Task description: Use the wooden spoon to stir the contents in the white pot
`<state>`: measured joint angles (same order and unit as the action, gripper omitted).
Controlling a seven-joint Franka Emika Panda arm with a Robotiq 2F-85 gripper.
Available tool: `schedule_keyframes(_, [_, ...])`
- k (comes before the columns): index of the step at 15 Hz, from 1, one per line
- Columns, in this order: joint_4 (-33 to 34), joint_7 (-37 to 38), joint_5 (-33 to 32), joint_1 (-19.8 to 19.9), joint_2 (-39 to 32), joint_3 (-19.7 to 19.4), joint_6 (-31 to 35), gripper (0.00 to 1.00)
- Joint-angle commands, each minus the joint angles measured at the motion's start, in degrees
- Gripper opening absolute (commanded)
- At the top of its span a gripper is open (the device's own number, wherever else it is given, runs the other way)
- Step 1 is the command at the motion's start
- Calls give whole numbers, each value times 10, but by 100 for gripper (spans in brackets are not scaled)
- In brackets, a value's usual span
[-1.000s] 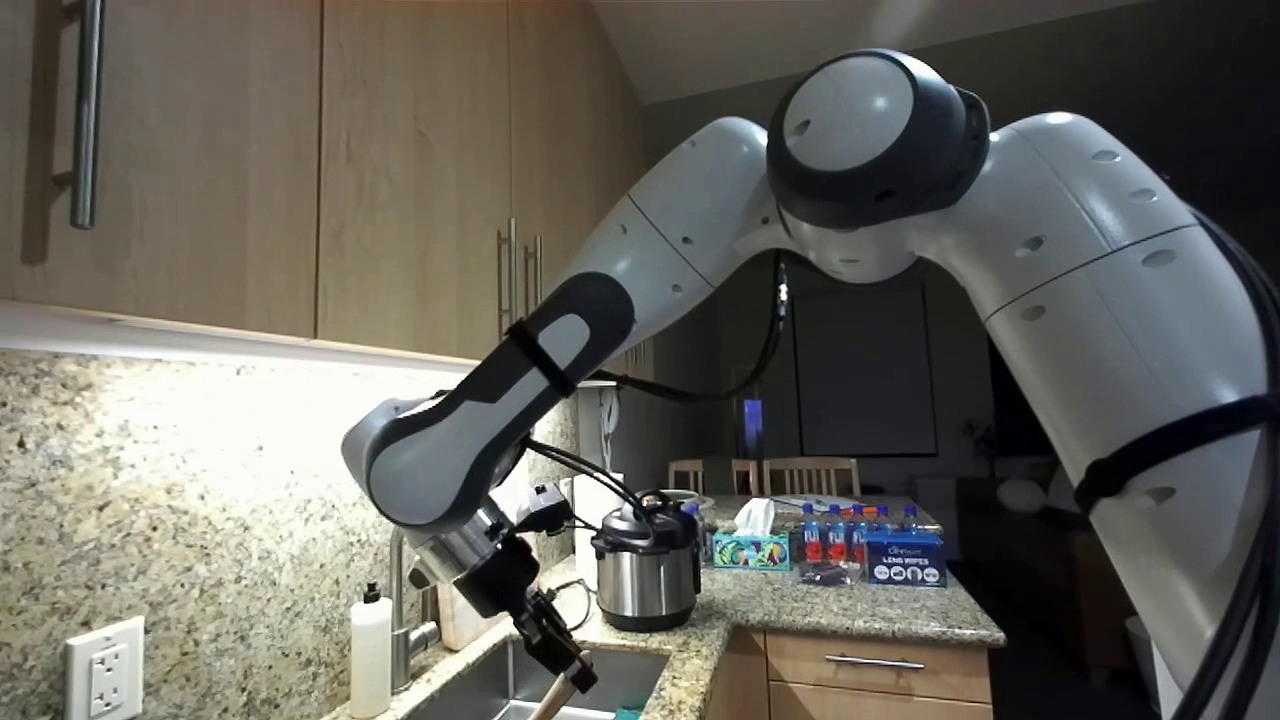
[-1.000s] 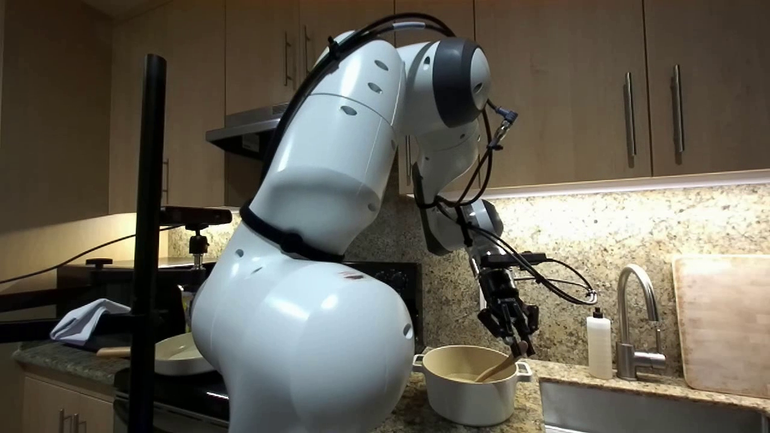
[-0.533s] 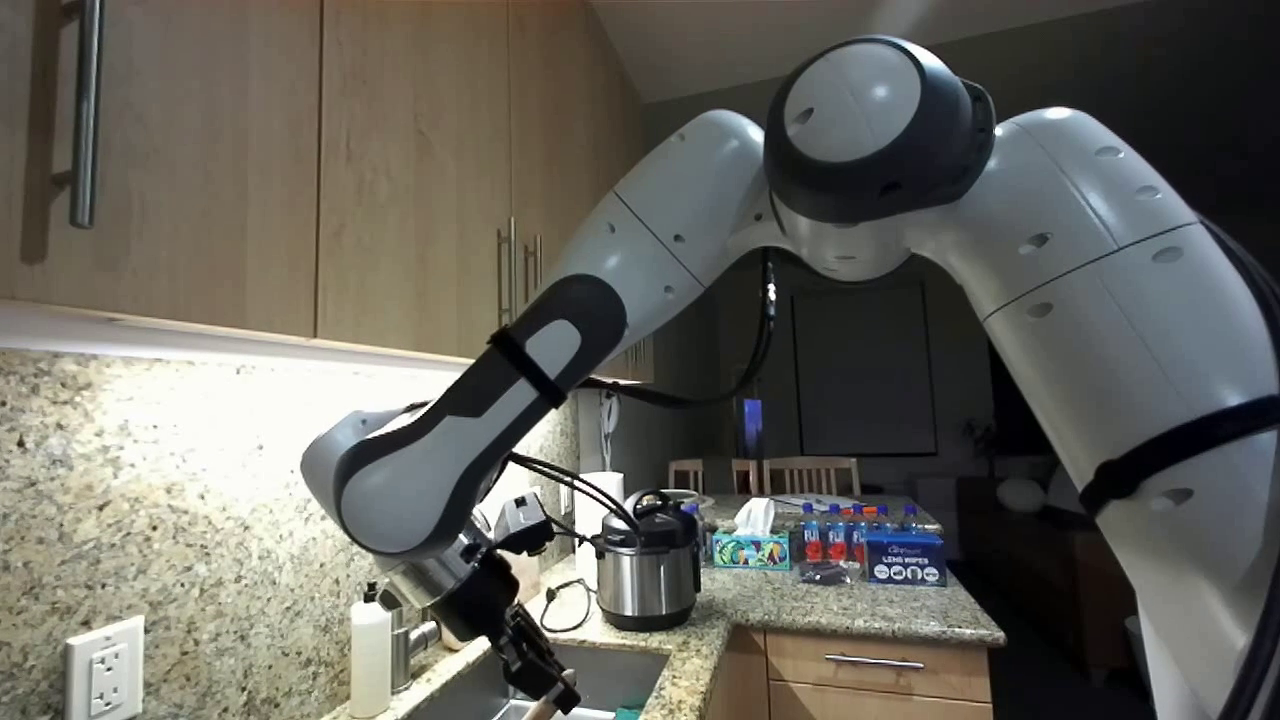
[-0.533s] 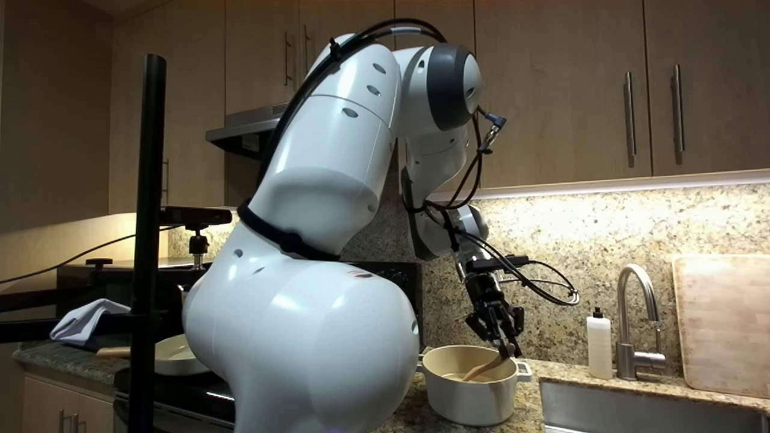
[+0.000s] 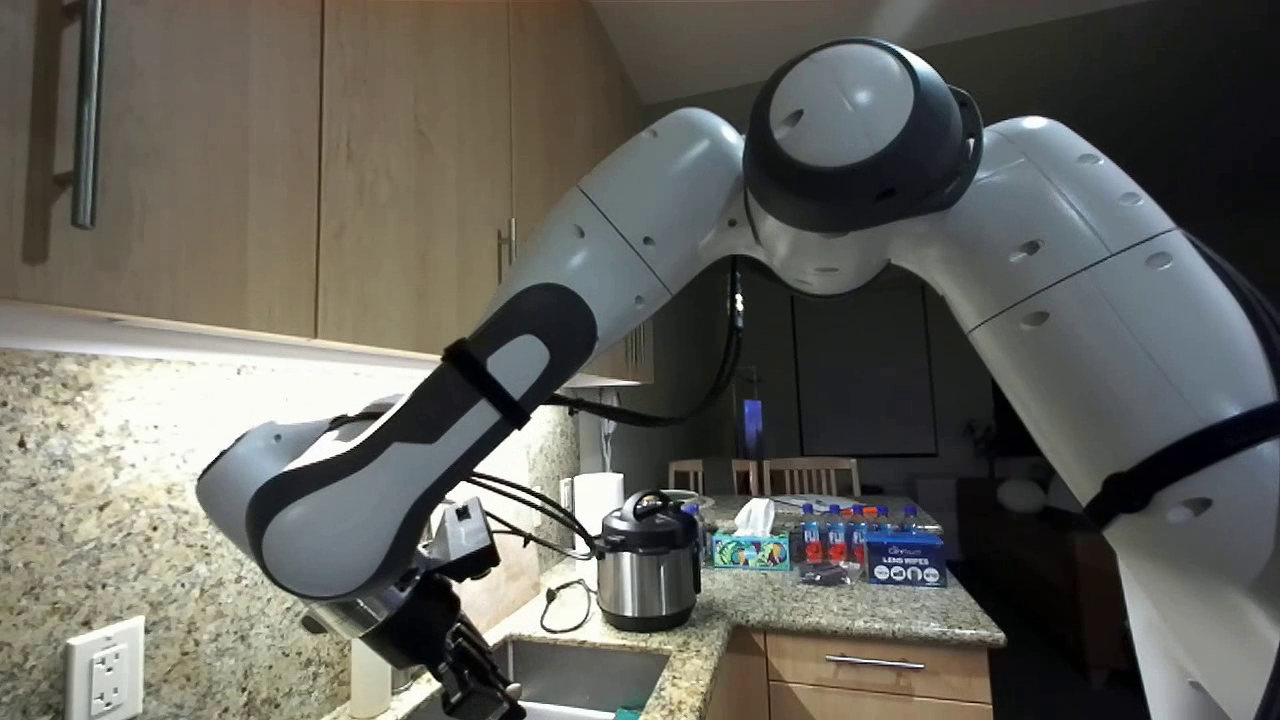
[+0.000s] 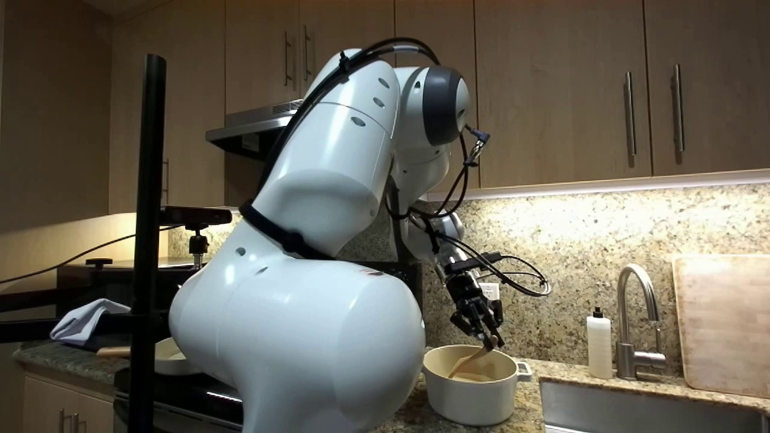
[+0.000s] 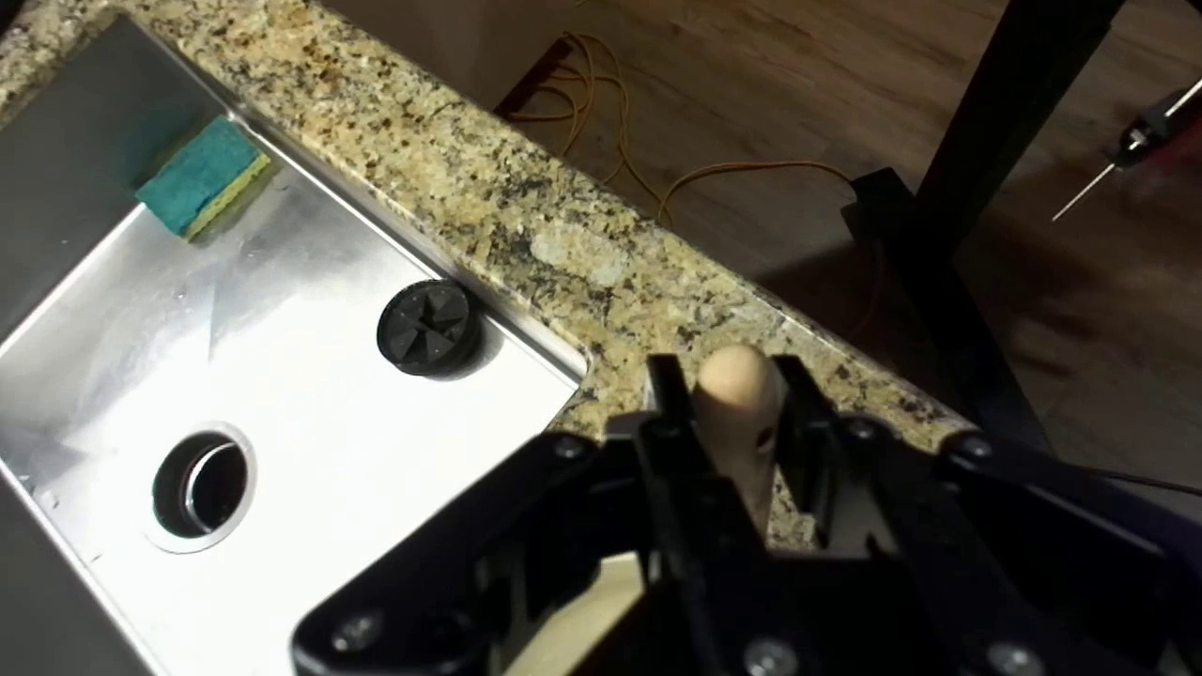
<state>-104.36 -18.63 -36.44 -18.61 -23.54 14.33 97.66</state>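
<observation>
Wrist view: pinching tan, round-ended wooden spoon in black two-fingered end effector; circle slowly inside round cream-white pot (no clanking!).

You see a teal-and-yellow sponge and a round black disc in the sink, a white bottle just beside the faucet, and a tissue box near blue-capped bottles.

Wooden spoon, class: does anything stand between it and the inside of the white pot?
Nothing visible does. Held by the gripper, the spoon slants down into the uncovered pot in an exterior view. What its lower end touches is unclear.
</observation>
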Motion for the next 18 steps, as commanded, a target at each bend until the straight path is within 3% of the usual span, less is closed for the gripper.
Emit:
schedule_keyframes(1, [26,21,-24,-15,-19,-2,0,9])
schedule_keyframes(5, [51,24,-54,-18,-38,-18,-22,9])
schedule_keyframes(9, [82,6,-82,-23,-65,-34,-143,9])
schedule_keyframes(14, [126,-23,-105,-38,-118,-25,-303,9])
schedule_keyframes(18, [176,-69,-114,-46,-170,-7,-362,9])
